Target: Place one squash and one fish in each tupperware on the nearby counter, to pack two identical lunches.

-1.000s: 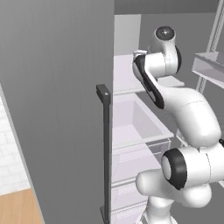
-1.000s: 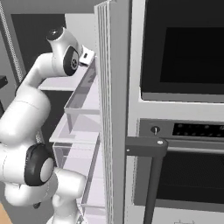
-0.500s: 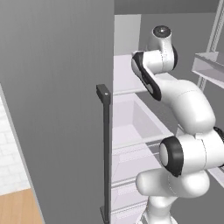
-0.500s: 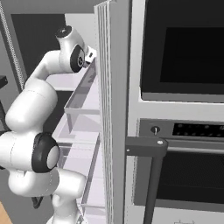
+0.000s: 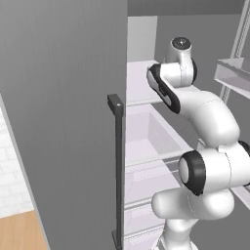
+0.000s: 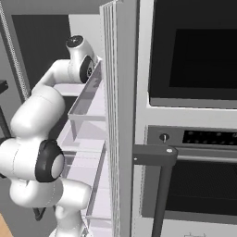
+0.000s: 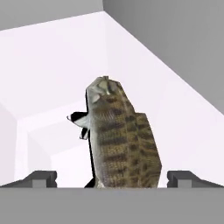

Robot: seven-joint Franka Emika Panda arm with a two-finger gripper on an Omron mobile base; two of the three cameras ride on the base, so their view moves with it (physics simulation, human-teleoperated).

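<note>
A pale fridge shelf (image 7: 52,70) is seen, enclosed by grey walls. One brown scaled fish (image 7: 122,140) is laid directly on it.

A glossy white arm (image 5: 210,114) of rounded segments is seen, joined by dark ring-shaped joints (image 5: 191,172); two small dark fingertips (image 7: 41,177) are shown.
</note>
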